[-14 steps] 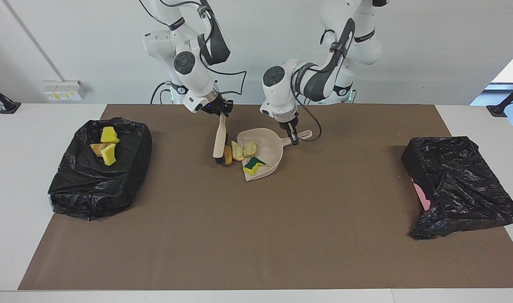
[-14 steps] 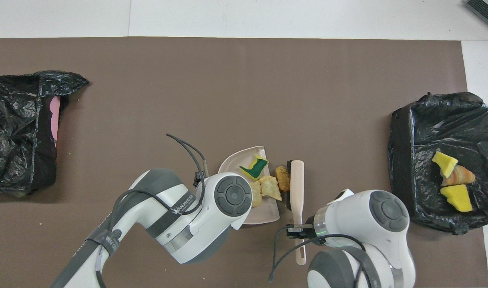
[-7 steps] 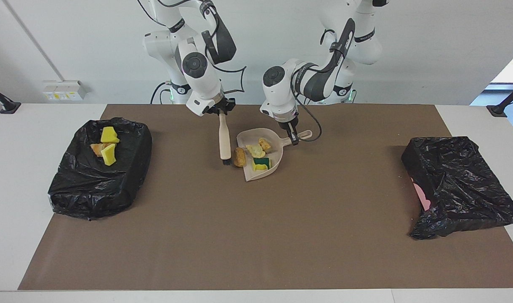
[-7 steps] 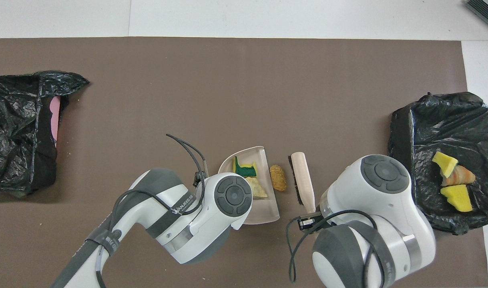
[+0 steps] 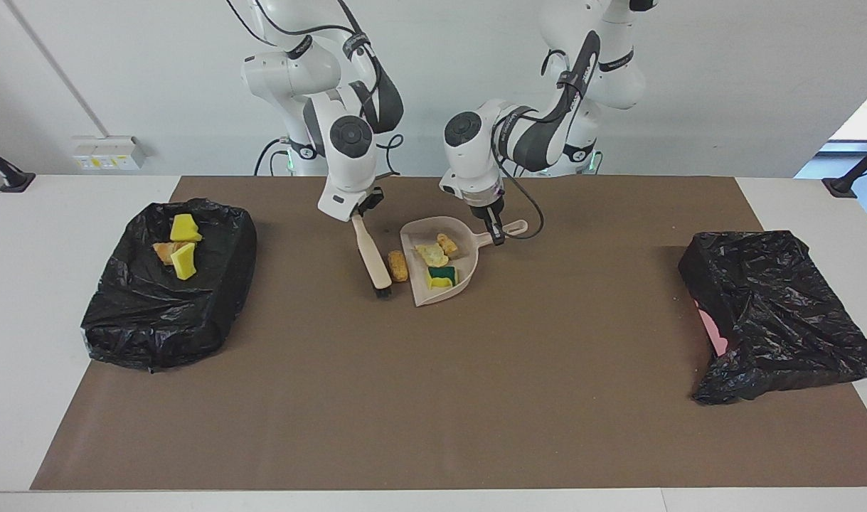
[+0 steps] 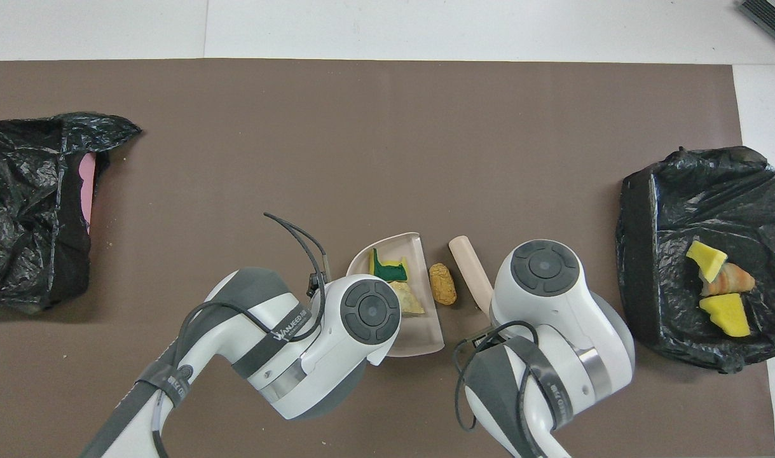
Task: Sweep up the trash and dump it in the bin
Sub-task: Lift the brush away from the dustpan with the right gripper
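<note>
A beige dustpan (image 5: pixel 417 235) (image 6: pixel 422 327) lies on the brown mat near the robots. My left gripper (image 5: pixel 493 229) is shut on its handle. In the pan lie a yellow-and-green sponge (image 5: pixel 442 276) (image 6: pixel 387 270) and two tan lumps (image 5: pixel 431 254) (image 5: pixel 447 244). Another brown lump (image 5: pixel 398 265) (image 6: pixel 442 284) rests on the mat at the pan's mouth. Beside it stands the beige brush (image 5: pixel 371 252) (image 6: pixel 470 268), tilted, bristles on the mat, with my right gripper (image 5: pixel 358 215) shut on its handle. Both grippers are hidden under the wrists in the overhead view.
A black-bagged bin (image 5: pixel 156 320) (image 6: pixel 638 254) at the right arm's end holds two yellow sponge chunks (image 5: pixel 184 227) (image 5: pixel 184 262) and an orange lump (image 5: pixel 164 250). A second black-bagged bin (image 5: pixel 774 313) (image 6: pixel 25 210) lies at the left arm's end.
The right arm turned and tilted the brush, pulling it off the brown lump, which now lies just outside the pan's mouth. The other scraps slid deeper into the pan. The left arm held still.
</note>
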Controlling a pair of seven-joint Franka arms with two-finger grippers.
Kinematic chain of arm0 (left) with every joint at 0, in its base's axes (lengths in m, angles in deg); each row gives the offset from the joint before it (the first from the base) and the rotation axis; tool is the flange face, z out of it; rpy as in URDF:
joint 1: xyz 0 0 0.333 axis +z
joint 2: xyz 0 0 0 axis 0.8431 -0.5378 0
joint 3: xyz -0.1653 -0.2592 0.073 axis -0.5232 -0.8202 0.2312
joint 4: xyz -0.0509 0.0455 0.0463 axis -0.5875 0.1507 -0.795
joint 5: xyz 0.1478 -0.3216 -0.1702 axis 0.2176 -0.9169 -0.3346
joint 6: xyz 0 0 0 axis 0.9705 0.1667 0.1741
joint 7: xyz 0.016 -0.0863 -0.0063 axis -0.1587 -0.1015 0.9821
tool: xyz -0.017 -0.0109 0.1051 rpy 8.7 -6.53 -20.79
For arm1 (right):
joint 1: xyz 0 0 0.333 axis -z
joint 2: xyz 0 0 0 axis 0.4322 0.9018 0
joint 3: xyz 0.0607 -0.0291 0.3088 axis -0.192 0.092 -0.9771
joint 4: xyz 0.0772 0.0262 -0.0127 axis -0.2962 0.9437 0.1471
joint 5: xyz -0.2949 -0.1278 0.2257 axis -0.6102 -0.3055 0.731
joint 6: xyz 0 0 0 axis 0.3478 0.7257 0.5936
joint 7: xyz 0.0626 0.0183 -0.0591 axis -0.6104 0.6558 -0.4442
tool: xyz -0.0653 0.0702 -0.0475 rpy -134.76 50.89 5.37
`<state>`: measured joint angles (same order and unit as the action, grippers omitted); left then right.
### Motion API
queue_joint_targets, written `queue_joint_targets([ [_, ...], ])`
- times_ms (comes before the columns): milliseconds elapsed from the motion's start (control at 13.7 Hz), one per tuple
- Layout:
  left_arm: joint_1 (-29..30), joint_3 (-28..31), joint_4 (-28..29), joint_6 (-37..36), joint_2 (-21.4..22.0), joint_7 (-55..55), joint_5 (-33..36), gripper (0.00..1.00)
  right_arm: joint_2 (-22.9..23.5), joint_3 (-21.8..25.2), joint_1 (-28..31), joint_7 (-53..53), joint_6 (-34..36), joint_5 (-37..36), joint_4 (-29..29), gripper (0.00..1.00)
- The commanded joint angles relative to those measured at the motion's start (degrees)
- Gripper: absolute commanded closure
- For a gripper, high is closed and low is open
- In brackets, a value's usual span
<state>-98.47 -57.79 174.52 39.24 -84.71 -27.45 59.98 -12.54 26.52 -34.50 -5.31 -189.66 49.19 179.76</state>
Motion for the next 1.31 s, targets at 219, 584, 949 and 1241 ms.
queue_joint_targets([
  [219,-0.4,0.5,1.9,-0.5,1.4,0.5,0.4,1.0,1.3,-0.4,-1.6,-1.6,-5.2,19.4,0.0,1.0],
  [584,1.4,0.6,1.8,1.3,0.9,0.6,0.2,1.0,-1.9,0.0,-1.1,-0.5,-2.9,19.2,-0.7,1.0],
  [949,4.2,0.7,1.4,4.0,1.2,5.5,0.2,1.0,-8.9,0.3,1.5,10.8,8.8,13.7,-1.0,1.0],
  [1241,10.0,1.0,1.2,2.6,3.9,12.8,0.2,1.0,-12.0,-0.4,-1.0,23.5,10.6,13.5,0.0,1.0],
])
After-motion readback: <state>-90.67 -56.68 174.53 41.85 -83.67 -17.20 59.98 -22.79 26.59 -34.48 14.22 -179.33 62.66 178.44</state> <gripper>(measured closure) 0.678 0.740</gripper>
